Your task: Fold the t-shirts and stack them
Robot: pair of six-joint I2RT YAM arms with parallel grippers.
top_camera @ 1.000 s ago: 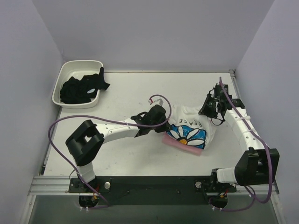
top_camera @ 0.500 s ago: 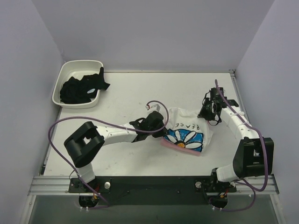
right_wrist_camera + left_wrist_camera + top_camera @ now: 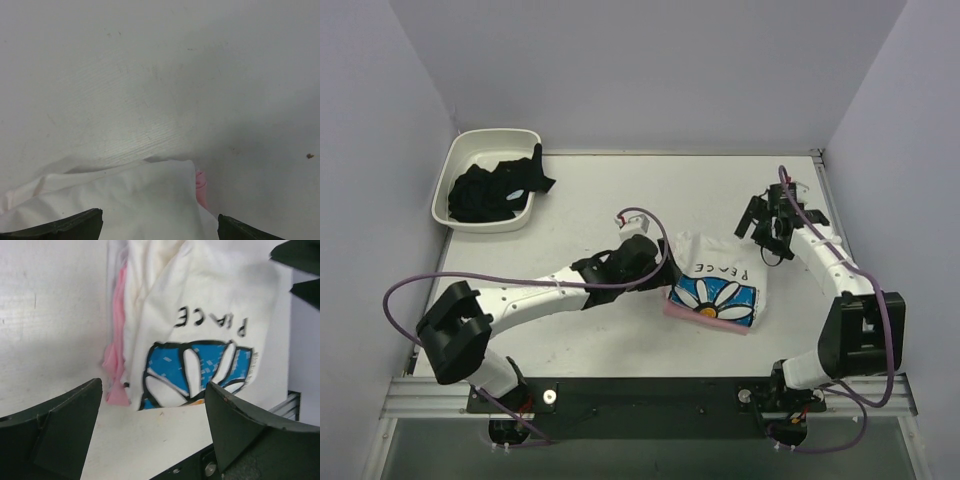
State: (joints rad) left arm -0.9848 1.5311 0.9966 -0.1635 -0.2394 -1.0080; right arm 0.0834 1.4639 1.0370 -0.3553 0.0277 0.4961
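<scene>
Well, the daisy tee (image 3: pixel 722 282) lies folded atop the pink tee (image 3: pixel 704 313), right of the table's (image 3: pixel 580 205) centre. The left gripper (image 3: pixel 663 274), nearer, gapes empty at its left edge; the right gripper (image 3: pixel 756 225), also open, sits beyond its far corner.

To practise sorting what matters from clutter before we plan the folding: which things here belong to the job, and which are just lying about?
Belong to the job:
white daisy-print t-shirt, folded, on top
pink t-shirt, lying beneath it
dark cloth, bunched inside the tub

Just lying about:
white tub, at the table's far left corner
</scene>
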